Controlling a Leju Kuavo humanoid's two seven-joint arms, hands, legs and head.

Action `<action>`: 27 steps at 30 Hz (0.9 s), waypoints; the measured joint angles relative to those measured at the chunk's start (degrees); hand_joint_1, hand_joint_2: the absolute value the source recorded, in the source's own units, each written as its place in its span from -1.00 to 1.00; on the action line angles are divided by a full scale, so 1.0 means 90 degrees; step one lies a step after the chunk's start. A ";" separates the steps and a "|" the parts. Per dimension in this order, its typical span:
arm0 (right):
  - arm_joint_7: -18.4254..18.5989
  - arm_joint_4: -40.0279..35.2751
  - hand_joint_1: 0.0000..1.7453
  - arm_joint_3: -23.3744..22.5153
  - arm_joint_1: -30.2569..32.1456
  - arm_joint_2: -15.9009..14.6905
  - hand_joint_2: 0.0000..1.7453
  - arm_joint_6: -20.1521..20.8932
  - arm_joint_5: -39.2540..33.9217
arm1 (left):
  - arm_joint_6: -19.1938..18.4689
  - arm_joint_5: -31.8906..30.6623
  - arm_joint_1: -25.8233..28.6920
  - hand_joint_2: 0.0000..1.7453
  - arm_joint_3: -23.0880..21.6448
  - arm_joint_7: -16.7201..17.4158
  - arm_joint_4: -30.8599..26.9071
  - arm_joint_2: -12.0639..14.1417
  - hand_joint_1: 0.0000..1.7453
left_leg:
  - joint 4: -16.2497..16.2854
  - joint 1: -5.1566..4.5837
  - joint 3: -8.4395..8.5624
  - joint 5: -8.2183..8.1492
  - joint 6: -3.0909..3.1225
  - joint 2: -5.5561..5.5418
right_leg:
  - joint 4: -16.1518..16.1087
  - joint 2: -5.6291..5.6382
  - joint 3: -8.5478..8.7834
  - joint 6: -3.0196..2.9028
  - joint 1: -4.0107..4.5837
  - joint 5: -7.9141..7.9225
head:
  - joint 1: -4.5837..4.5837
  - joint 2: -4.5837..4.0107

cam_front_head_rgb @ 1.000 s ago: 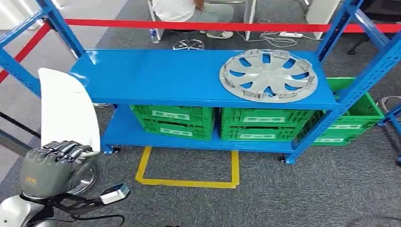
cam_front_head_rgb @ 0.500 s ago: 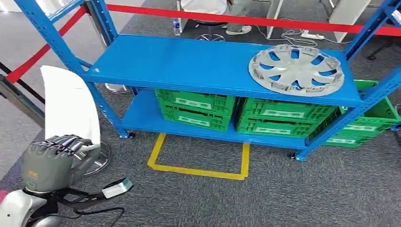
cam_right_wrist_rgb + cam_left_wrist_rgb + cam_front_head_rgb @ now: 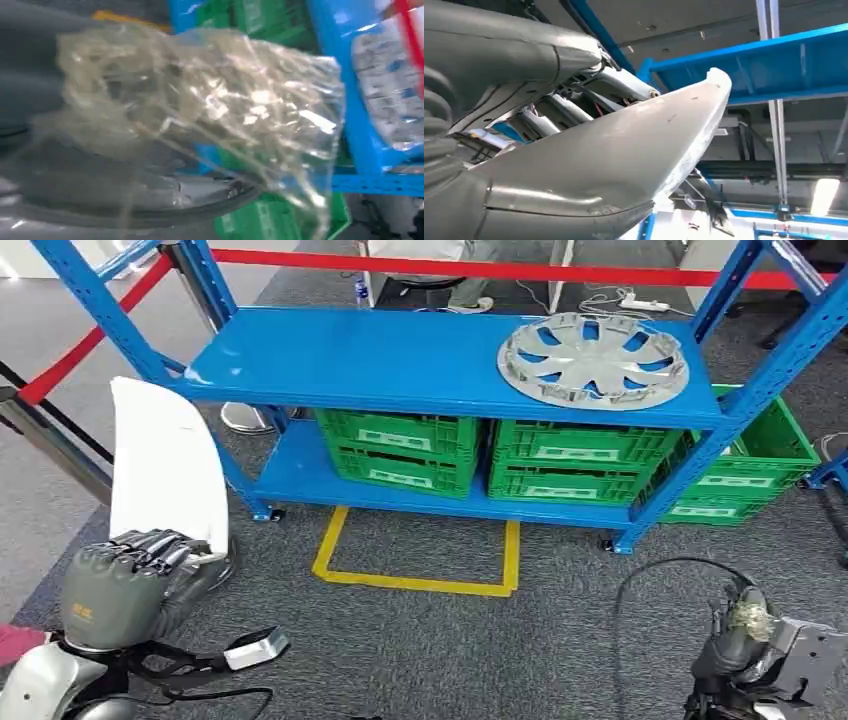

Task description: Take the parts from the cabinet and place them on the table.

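Left hand (image 3: 125,580) grips the bottom edge of a long white curved plastic panel (image 3: 165,465), long axis upright, free end pointing up, low left in front of the blue metal shelving rack (image 3: 400,365); the round silver wheel cover (image 3: 593,358) lies flat on the rack's top shelf, right side. Left wrist view shows fingers (image 3: 574,107) wrapped over the panel's pale inner face (image 3: 624,150); right wrist view shows crinkled clear plastic film (image 3: 210,105) over the right hand (image 3: 125,150), finger state cannot be told. Versus a second ago the camera has shifted and the right arm now appears low right.
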 joint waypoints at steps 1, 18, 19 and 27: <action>0.0065 0.0051 -1.00 0.0044 -0.0012 -0.0020 -1.00 -0.0139 0.0236 | -0.0002 0.0017 -0.0019 1.00 -0.0010 -0.0002 0.0007 0.0000 1.00 | 0.0168 0.0014 0.0034 0.0076 -0.0011 0.0000 | 0.0071 0.0000 -0.0125 0.0004 -0.0002 0.0035 | -0.0002 0.0000; 0.1922 0.3949 -1.00 -0.2025 0.0398 0.0200 -1.00 -0.0418 0.3728 | 0.0187 0.0245 0.0178 1.00 0.0192 0.0233 0.0051 0.0134 1.00 | -0.1725 -0.0095 0.0441 0.1240 0.0399 -0.0043 | 0.2067 0.0042 -0.0722 0.0238 0.0020 -0.0509 | 0.0053 0.0000; 0.2128 0.3968 -1.00 -0.2381 0.0457 0.0375 -1.00 -0.0228 0.4020 | 0.0221 0.0257 0.0265 1.00 0.0267 0.0233 0.0049 0.0153 1.00 | -0.1723 -0.0103 0.0348 0.1323 0.0381 -0.0040 | 0.1738 0.0040 -0.0404 0.0197 0.0038 -0.0262 | 0.0053 0.0000; 0.2754 0.4019 -1.00 -0.3371 0.0716 0.1171 -1.00 -0.0196 0.4038 | 0.0325 0.0262 0.0673 1.00 0.0617 0.0231 -0.0012 0.0250 1.00 | -0.1685 -0.0084 0.0167 0.1301 0.0102 -0.0012 | -0.0181 -0.0001 0.0615 -0.0087 0.0093 -0.0378 | 0.0036 0.0000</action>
